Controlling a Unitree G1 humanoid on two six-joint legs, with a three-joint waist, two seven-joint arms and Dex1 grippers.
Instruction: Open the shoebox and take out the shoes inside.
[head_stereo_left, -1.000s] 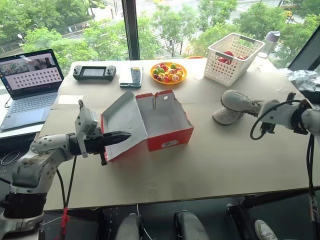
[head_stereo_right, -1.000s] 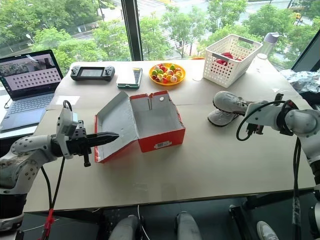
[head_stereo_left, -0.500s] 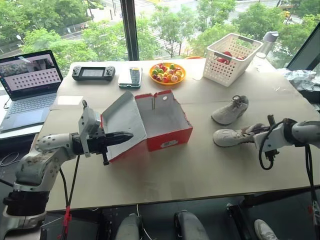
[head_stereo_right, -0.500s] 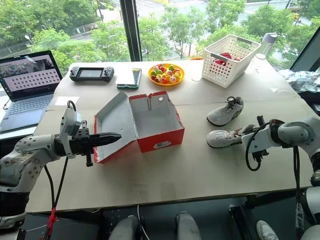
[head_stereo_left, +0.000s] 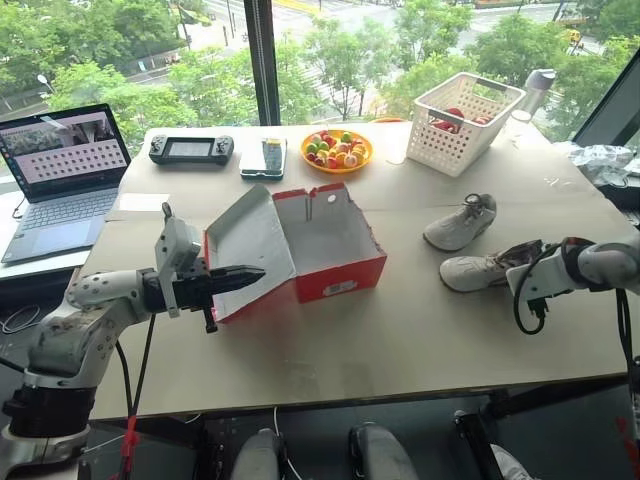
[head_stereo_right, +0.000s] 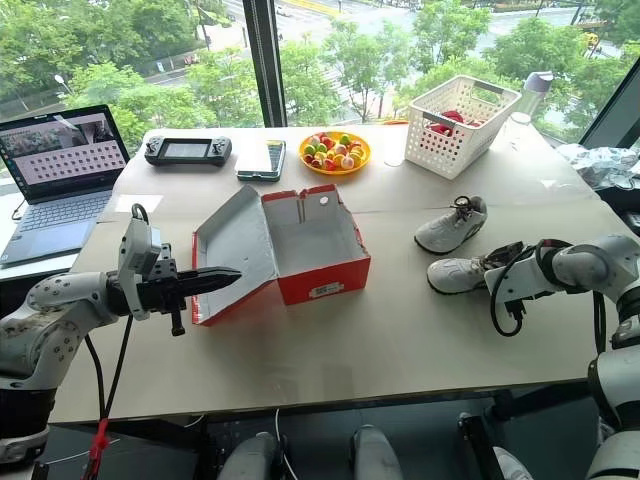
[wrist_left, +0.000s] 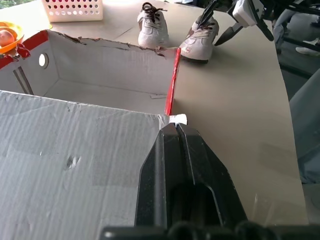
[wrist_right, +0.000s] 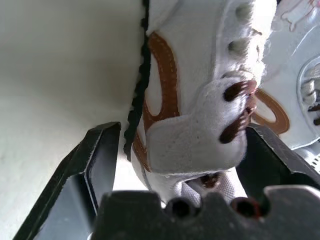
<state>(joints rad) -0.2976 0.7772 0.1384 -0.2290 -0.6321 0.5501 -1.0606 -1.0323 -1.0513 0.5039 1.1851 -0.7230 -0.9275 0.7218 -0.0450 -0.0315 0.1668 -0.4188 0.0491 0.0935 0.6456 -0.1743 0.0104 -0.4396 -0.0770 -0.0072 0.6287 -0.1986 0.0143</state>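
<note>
Red rectangular cardboard shoebox, at the centre of the tan wooden table, its hinged lid thrown open toward 9 o'clock, the grey-white interior bare. Pair of small light grey-white lace-up sneakers, out of the box at its 3 o'clock: one shoe lies free on the table, the second shoe just nearer the front edge, its heel between the fingers of the right gripper, which stand spread apart on either side of it. Left gripper, fingers pressed together, tip touching the open lid's front corner. Toward 12 o'clock of the box: orange plate of coloured sweets, black phone, black handheld game console. At 1 o'clock: white plastic lattice basket. At 10 o'clock: open laptop.
</note>
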